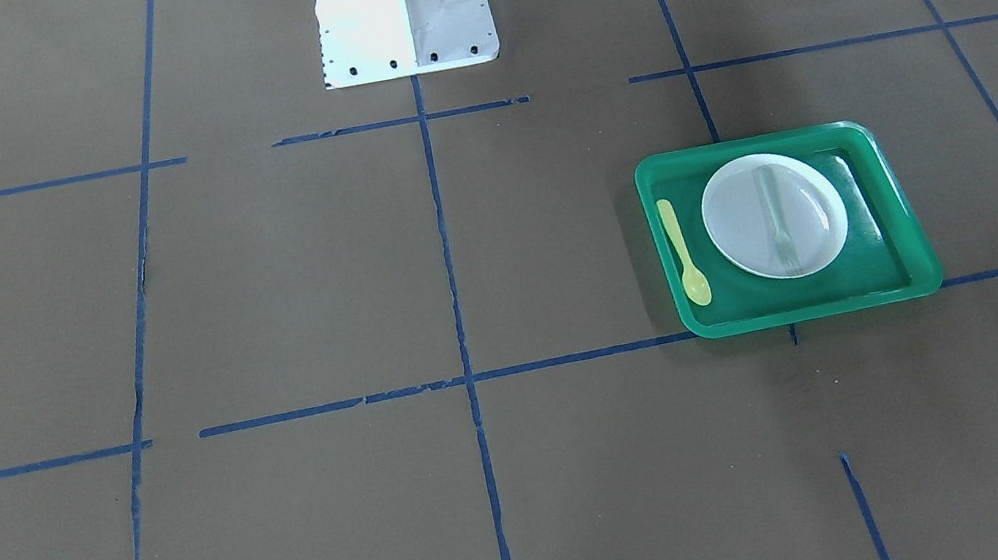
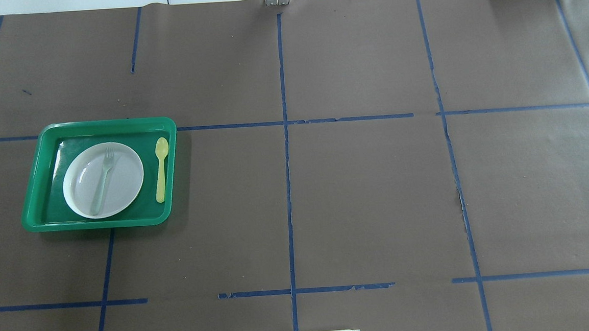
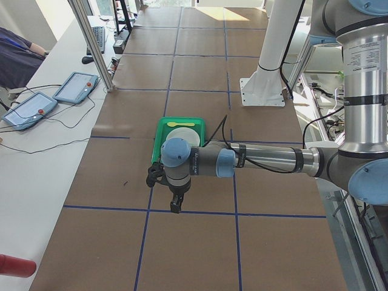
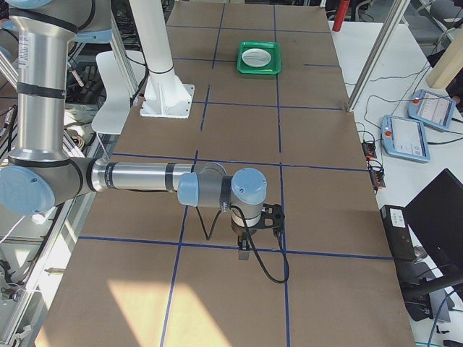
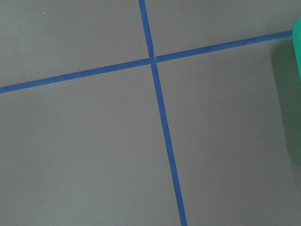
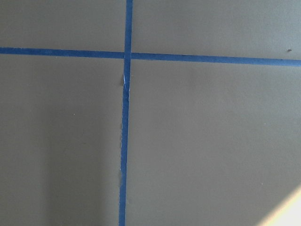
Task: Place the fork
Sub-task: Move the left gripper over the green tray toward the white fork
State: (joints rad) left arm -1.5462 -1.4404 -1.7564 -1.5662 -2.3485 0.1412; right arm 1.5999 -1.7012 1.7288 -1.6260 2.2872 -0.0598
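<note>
Worktop [image 2: 368,197]: green tray [image 2: 42,145] holds white plate [image 2: 126,181]. Left hand [image 3: 176,203] and right hand [image 4: 244,249] hover off the tray; both are empty; we cannot tell whether they are open or closed. Fork [image 2: 102,182] lies across the plate. We'd pinch its handle crosswise at mid-length and lift level.

Brown papered table [image 2: 367,191], blue tape grid [image 2: 288,186]

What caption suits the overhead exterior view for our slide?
Pale fork lies across white plate in green tray, yellow spoon beside the plate.
</note>
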